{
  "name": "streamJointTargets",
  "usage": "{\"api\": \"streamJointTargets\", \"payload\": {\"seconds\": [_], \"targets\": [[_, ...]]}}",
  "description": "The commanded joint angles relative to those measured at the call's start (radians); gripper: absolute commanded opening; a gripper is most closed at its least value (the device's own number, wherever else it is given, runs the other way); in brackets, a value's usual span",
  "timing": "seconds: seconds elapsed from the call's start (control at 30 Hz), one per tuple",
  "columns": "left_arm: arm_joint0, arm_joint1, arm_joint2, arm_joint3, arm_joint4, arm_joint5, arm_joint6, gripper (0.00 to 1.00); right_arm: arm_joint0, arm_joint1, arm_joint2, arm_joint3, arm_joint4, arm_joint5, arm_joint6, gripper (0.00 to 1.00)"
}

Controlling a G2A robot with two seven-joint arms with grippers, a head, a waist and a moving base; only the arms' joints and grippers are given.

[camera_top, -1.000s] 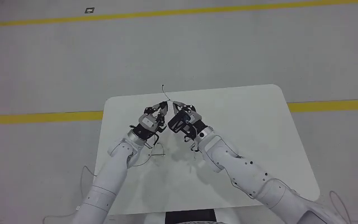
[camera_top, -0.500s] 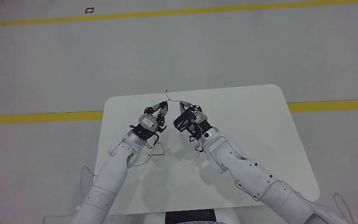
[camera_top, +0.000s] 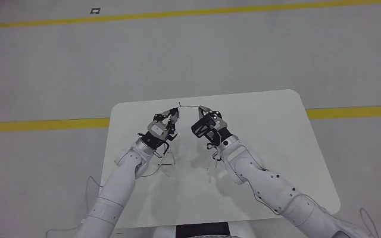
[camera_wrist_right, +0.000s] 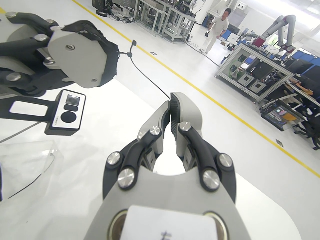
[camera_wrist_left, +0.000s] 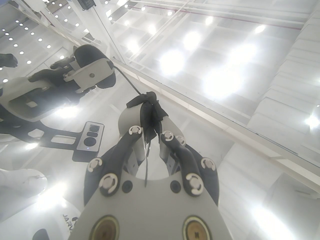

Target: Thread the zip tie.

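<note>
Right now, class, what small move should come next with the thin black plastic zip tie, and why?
Probably draw the right gripper slightly away from the left gripper: both are shut on the thin black plastic zip tie, which spans between them, so pulling should tighten it.

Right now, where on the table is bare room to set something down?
Free: the table right of the right arm, up to its right edge. Crowded: far middle, where the left hand and right hand hold the zip tie.

Robotics lab, equipment benches [camera_wrist_right: 255, 73], yellow floor lines [camera_top: 190, 12]
</note>
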Motion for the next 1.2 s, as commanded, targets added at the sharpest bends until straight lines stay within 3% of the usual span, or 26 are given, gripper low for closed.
{"api": "streamJointTargets", "payload": {"seconds": [0.0, 0.77, 1.17], "targets": [[0.0, 0.0, 0.0, 0.0, 0.0, 0.0, 0.0, 0.0, -0.003, 0.003, 0.004, -0.002, 0.0, 0.001, 0.002, 0.0], [0.0, 0.0, 0.0, 0.0, 0.0, 0.0, 0.0, 0.0, -0.013, 0.026, 0.021, -0.011, 0.0, 0.002, 0.007, 0.0], [0.0, 0.0, 0.0, 0.0, 0.0, 0.0, 0.0, 0.0, -0.028, 0.049, 0.021, -0.032, 0.0, -0.022, -0.115, 0.0]]}}
